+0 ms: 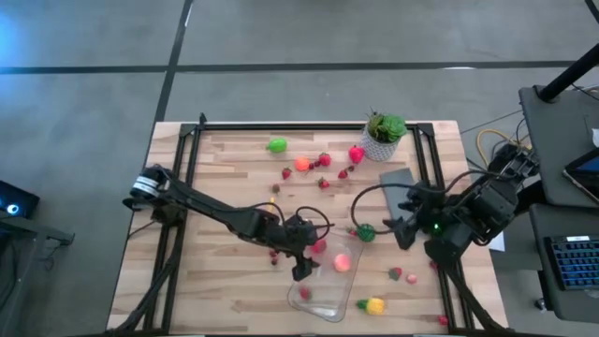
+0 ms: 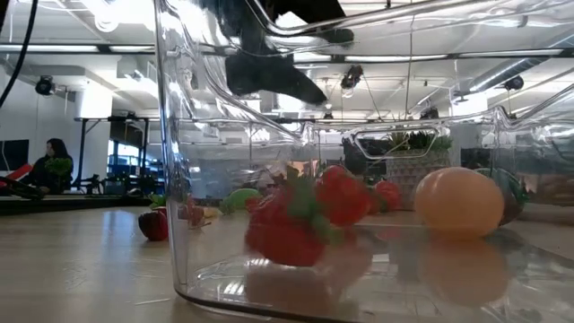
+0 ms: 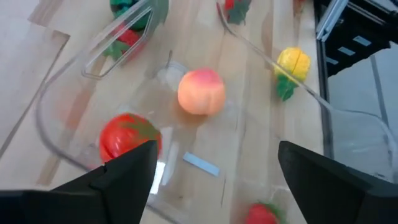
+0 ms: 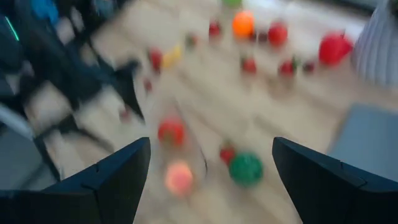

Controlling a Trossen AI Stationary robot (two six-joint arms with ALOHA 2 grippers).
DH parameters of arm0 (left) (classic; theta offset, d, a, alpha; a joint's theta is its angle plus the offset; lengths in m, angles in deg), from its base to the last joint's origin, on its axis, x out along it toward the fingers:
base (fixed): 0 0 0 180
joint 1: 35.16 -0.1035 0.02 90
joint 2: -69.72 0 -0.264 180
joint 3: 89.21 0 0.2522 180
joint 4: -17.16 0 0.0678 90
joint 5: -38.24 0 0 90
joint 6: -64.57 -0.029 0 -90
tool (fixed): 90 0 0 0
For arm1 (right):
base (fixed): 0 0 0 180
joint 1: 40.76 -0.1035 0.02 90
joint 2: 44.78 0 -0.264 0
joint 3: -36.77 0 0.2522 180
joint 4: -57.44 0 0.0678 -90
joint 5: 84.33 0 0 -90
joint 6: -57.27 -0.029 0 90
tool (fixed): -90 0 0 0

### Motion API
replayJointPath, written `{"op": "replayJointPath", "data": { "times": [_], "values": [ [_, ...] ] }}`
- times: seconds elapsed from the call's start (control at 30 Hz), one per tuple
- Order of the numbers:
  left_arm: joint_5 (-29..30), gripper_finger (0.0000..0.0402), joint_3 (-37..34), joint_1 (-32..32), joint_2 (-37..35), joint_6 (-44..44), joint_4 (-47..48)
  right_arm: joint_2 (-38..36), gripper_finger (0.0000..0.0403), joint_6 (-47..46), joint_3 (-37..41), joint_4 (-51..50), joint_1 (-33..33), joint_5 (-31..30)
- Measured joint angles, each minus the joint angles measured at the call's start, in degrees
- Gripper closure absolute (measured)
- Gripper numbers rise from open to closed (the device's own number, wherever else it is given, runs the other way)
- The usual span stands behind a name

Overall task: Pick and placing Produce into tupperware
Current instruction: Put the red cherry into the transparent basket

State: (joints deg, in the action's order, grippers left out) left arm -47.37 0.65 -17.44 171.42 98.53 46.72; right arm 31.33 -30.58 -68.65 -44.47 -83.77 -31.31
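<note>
Produce, small toy fruits and vegetables, lies partly scattered over the wooden slatted tabletop (image 1: pixel 234 168) and partly inside the clear rectangular plastic tupperware (image 1: pixel 323 301) near the front edge. Inside the container sit a red strawberry with a green cap (image 3: pixel 127 135) and a round peach-coloured fruit (image 3: pixel 201 91); the low view shows both resting on the container's floor, apart from each other. The left pincer (image 1: pixel 301 271) hangs over the container's left side with its fingers spread and nothing between them, the strawberry lying just below, which reads as a piece let go into the box. The height above the rim probably keeps the fingers clear of the walls.

The right pincer (image 1: pixel 404 234) hovers over the tabletop's right part, fingers spread and empty, just beside a dark green round piece (image 1: pixel 365 233). A yellow piece with a green leaf (image 1: pixel 374 305) lies just outside the container's right wall. Farther back lie a light green piece (image 1: pixel 277 145), an orange piece (image 1: pixel 301 164) and several red berries, near a leafy plant in a white pot (image 1: pixel 383 136).
</note>
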Motion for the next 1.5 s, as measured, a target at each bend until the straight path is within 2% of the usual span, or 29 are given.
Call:
{"op": "replayJointPath", "data": {
  "times": [0.17,0.37,0.53,0.67,0.97,1.13,1.5],
  "values": [
    [0.0,0.0082,-0.3,0.0,-4.5,-0.3,4.7,3.8,0.0074,1.1,2.0,-1.9,-0.6,14.3],
    [1.2,0.0082,-0.7,0.0,-11.1,-0.4,12.8,11.1,0.0074,8.8,9.9,-1.9,-1.9,32.0],
    [3.6,0.0082,-1.7,0.0,-14.9,-0.3,16.1,15.1,0.0074,14.3,16.7,0.3,-5.5,41.8],
    [3.8,0.0082,-1.7,0.0,-16.6,-0.3,16.7,15.5,0.0074,14.4,21.0,8.0,-9.9,49.6],
    [3.9,0.0082,-3.3,0.0,-16.4,-0.2,17.2,16.0,0.0074,-1.4,26.6,28.6,-19.1,56.8],
    [3.9,0.0082,-5.6,0.0,-16.4,-0.3,17.3,19.0,0.0074,-4.5,28.4,39.5,-21.5,59.1],
    [5.6,0.0082,-7.2,-0.1,-16.4,-1.6,17.2,25.0,0.0074,-1.0,27.2,40.0,-22.6,63.2]
  ]
}}
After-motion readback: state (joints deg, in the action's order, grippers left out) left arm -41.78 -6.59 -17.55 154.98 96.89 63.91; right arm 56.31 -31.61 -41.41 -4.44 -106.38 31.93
